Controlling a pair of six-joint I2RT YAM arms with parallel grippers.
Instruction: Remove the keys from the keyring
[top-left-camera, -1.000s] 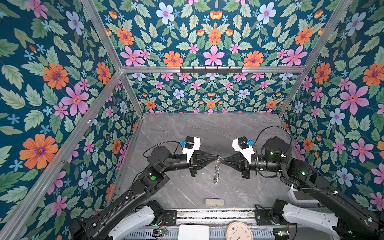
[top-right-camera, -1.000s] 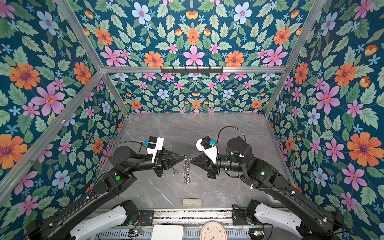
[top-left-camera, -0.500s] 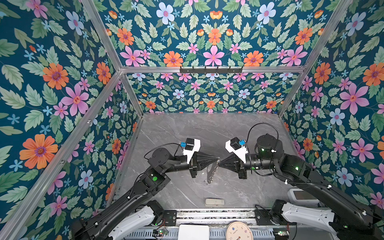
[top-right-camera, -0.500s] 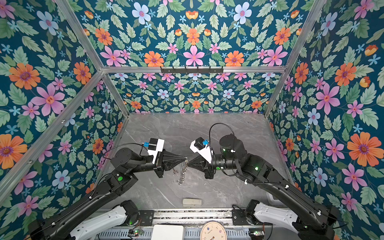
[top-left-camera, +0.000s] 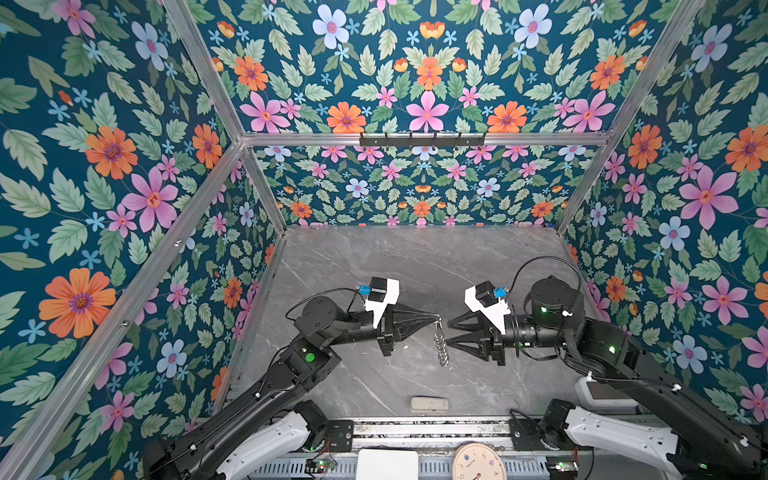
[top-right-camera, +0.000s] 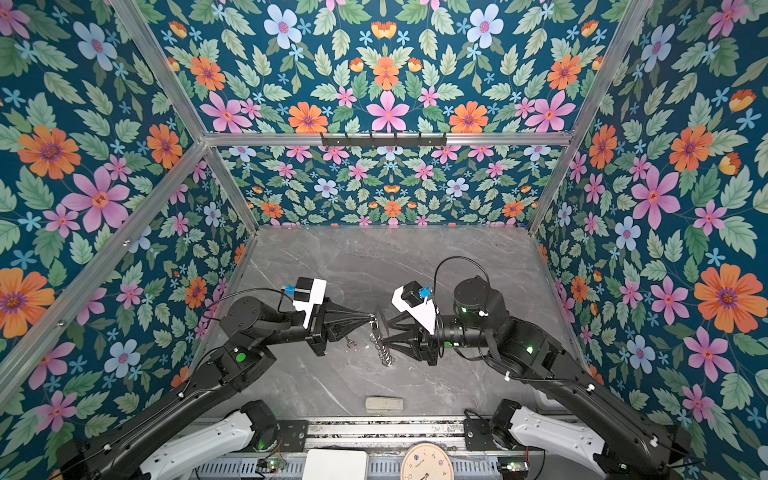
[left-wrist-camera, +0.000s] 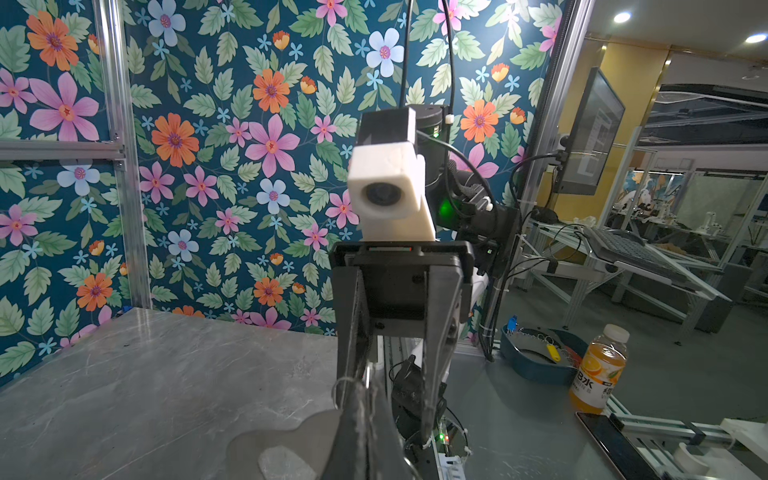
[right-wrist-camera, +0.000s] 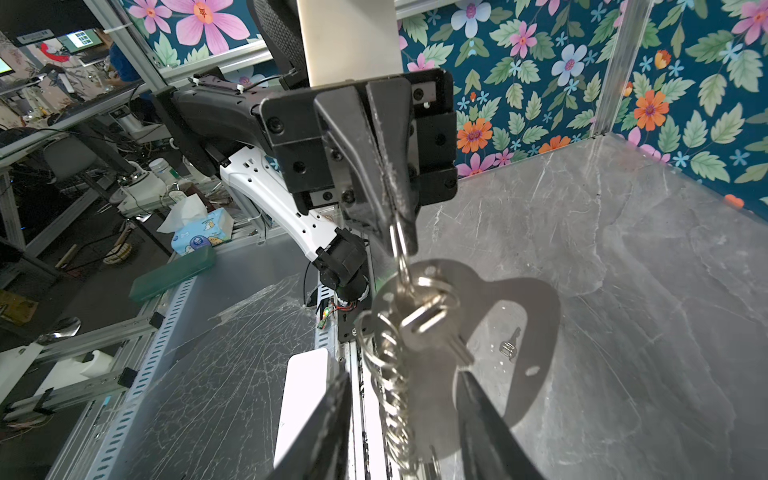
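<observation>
The task looks about half done: a loose key (right-wrist-camera: 510, 345) lies on the grey table (top-left-camera: 374, 266), a little left of centre beneath the left arm, while the second key (right-wrist-camera: 430, 318) hangs on the keyring (top-left-camera: 441, 347). The left gripper (top-left-camera: 434, 319) is clamped on the keyring's top ring, holding it above mid-table with the chain dangling. The right gripper (top-left-camera: 449, 332) stands partly parted just right of the chain, gripping nothing. Working the second key off the ring appears to be what remains.
</observation>
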